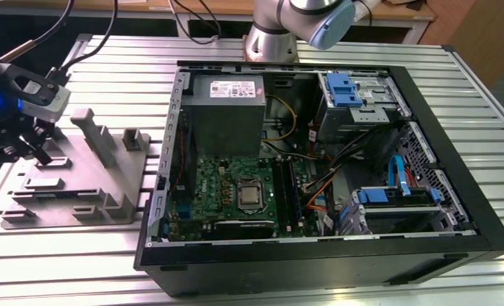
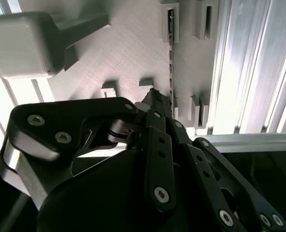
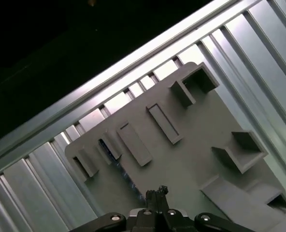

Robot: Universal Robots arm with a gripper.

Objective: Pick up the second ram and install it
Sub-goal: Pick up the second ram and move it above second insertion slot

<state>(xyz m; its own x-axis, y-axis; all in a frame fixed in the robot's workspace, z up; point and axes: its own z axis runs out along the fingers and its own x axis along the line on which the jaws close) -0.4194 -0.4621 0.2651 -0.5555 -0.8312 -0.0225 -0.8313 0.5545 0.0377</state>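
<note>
- The gripper hangs low over the grey tray, which lies on the metal table at the exterior view's left of the open computer case.
- In the second wrist view, the second ram stands on its thin edge in the tray's slots. One end runs behind the fingers, which are shut and hold nothing.
- The first wrist view looks down on the tray. There the ram is a thin bluish line leading to the gripper's tips.
- The exterior view shows the case and the whole tray, and the ram is a dark strip in the tray's slots there.
</note>
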